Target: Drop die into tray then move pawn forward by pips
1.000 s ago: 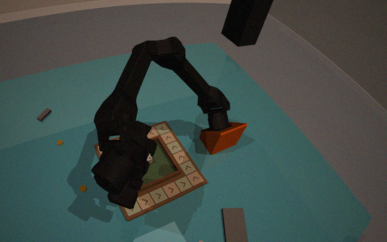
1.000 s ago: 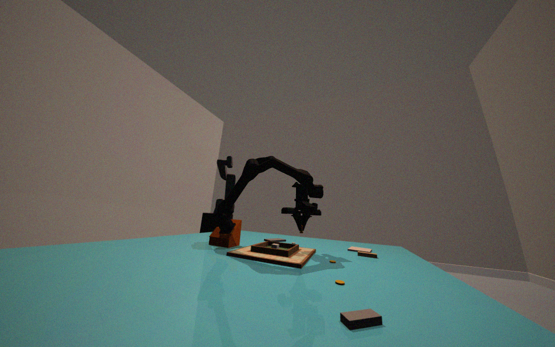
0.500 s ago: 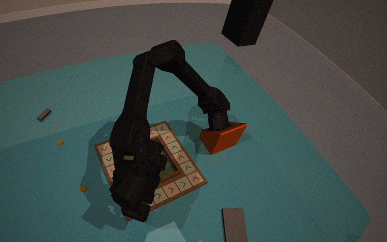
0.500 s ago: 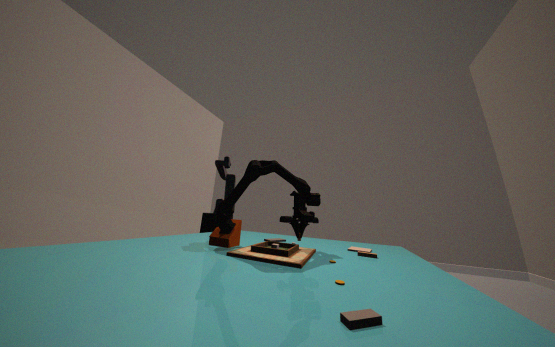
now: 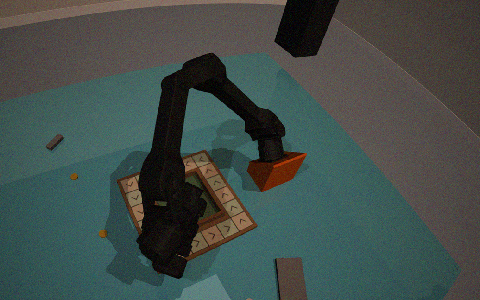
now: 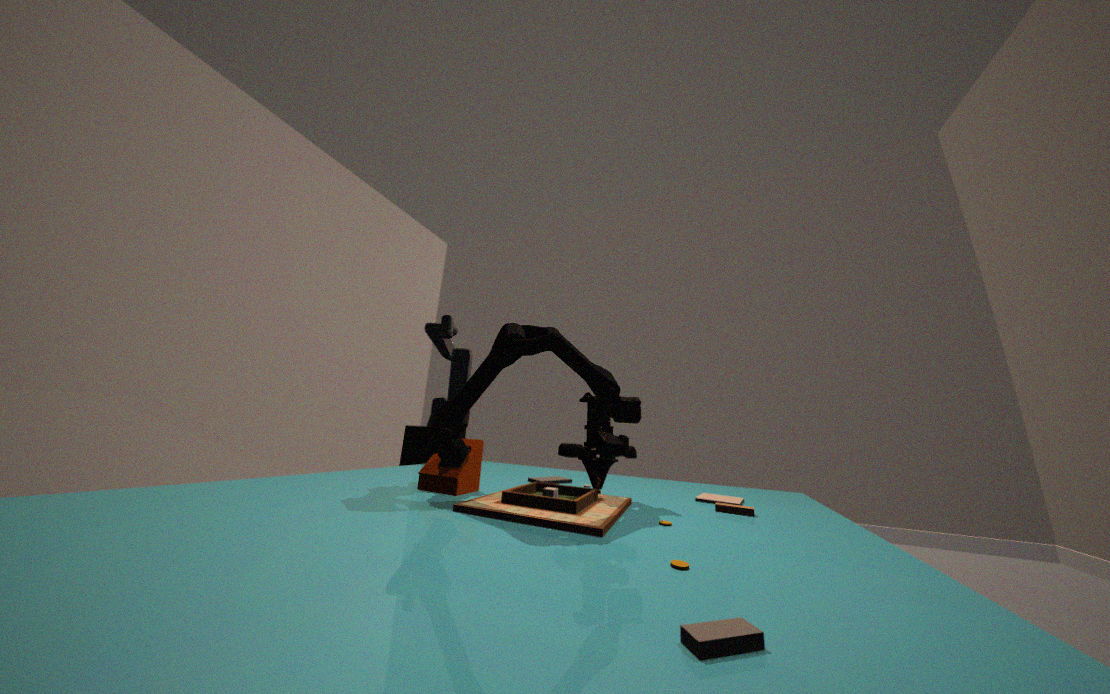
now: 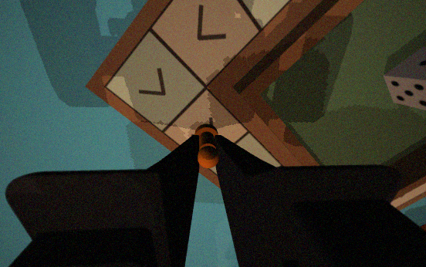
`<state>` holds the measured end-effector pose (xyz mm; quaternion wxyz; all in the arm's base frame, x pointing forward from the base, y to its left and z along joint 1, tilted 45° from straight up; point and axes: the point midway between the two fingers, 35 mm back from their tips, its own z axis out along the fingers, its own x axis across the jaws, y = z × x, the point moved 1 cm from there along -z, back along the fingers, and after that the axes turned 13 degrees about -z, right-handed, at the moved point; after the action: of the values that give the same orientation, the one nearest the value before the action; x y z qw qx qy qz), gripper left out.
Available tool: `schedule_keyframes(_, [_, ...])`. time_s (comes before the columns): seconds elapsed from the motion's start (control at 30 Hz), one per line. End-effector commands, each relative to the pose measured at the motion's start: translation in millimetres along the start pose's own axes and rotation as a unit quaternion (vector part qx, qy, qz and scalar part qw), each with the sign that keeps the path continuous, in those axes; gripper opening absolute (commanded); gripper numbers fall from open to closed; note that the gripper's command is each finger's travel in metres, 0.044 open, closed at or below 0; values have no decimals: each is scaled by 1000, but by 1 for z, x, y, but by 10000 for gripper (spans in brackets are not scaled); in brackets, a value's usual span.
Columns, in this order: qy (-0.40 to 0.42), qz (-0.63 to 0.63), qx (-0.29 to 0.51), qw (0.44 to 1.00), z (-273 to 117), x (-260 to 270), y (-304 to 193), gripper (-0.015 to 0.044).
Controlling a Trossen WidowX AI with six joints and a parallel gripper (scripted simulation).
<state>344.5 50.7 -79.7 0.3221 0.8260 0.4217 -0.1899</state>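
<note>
in the exterior view, a grey-brown rectangular block [image 5: 54,142] [image 6: 721,636] is seen at near right on the teal table [image 5: 359,222] [image 6: 245,572] [image 7: 54,135]. beyond it, two flat orange discs [image 5: 73,176] [image 6: 679,564] are set apart. farther left, the square wood-edged board [image 5: 224,195] [image 6: 532,518] [image 7: 175,92] is laid flat, with its ring of arrow squares around the green-floored dice tray [image 5: 211,192] [image 6: 540,500] [image 7: 359,116]. inside the tray, the pale cube die [image 6: 550,491] [image 7: 407,82] is rested; five black pips can be seen on one face, but its top count cannot be told. at the board's far right part, the black gripper [image 5: 179,240] [image 6: 598,488] [image 7: 206,141] is held nearly closed, with the glossy orange pawn [image 7: 208,155] pinched between its fingertips, over a square near a corner. whether the square is touched cannot be told. an orange wedge-shaped base [image 5: 275,174] [image 6: 466,468] is placed at far left, and a thin grey slab [image 5: 292,280] [image 6: 549,480] beyond the board.
</note>
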Motion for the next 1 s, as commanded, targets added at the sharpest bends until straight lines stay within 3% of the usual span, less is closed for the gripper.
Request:
schedule_keyframes(0.0, [-2,-3,-2,1000,7,0,0,0])
schedule_keyframes(0.07, [-2,-3,-2,1000,9,0,0,0])
schedule_keyframes(0.4, [-1,0,0,1000,2,0,0,263])
schedule_keyframes(0.53, [-1,-3,-1,1000,-42,0,-1,367])
schedule_keyframes(0.63, [-1,-4,-2,1000,-45,0,-1,440])
schedule_keyframes(0.8, [-1,-20,-1,1000,-55,-6,-4,440])
schedule_keyframes(0.97, [0,-140,1,990,-93,-62,-28,440])
